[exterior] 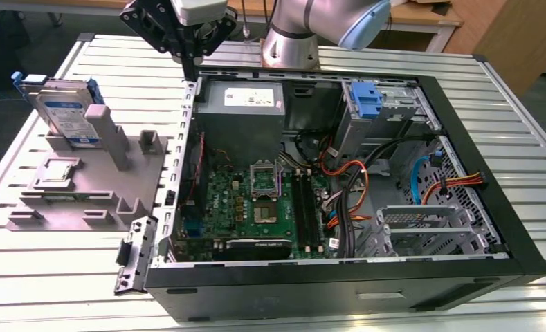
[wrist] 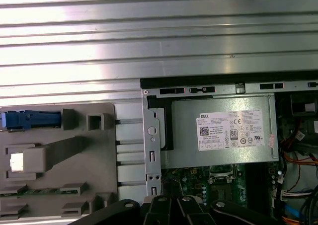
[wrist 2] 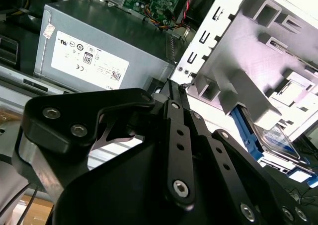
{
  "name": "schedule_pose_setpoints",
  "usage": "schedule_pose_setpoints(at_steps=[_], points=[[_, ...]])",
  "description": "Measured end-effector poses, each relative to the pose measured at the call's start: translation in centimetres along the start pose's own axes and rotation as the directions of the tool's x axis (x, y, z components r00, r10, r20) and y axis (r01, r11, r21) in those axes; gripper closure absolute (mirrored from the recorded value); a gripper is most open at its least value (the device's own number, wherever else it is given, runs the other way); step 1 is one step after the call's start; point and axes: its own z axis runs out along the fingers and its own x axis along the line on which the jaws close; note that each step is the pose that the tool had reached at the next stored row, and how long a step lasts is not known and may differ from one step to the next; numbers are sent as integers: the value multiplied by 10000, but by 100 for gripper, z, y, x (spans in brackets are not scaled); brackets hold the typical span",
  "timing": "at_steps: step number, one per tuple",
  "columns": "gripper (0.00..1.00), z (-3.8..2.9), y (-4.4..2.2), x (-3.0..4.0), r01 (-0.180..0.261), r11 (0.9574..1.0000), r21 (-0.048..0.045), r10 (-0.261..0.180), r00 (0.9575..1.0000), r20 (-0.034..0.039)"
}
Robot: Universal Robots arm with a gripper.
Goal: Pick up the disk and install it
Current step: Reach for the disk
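**Desk:** Which stage of the job does this show?

**Photographer:** The very start, by my reading. The gripper [exterior: 190,75] hangs above the corner of the open computer case [exterior: 522,256] nearest the power-supply box [exterior: 240,104], and it carries nothing. The disk [exterior: 65,114] is not yet picked up.

**Desk:** And the fingers?

**Photographer:** In the second wrist view the fingers [wrist 2: 174,111] run together to a point. The tips look to be touching with nothing between them. The angle is awkward, so I call them closed rather than swear to it.

**Desk:** Where is the disk?

**Photographer:** On the exterior view's left, well apart from the gripper. It stands on edge in a slot of the grey fixture [exterior: 79,200] on the slatted metal table [exterior: 51,290], beside the case and not in it.

**Desk:** How does it look?

**Photographer:** A flat silver-grey slab with its white-and-blue label facing the camera. The bright blue carrier shows along the upper edge and corners. A grey post of the fixture stands just in front of it.

**Desk:** What would a pick-up call for?

**Photographer:** As I judge it, the fingers must part enough to span the thin upright body. They would need to come down square to the top edge, then lift straight out of the slot. The plastic carrier may flex, so the grip wants care.
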Motion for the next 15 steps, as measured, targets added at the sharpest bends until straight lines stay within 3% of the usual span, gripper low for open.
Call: schedule_pose_setpoints(at_steps=[9,15], points=[[90,-1,-1,16,-1,10000,0,1,10000,0],[90,1,-5,116,0,10000,-1,0,10000,1]])
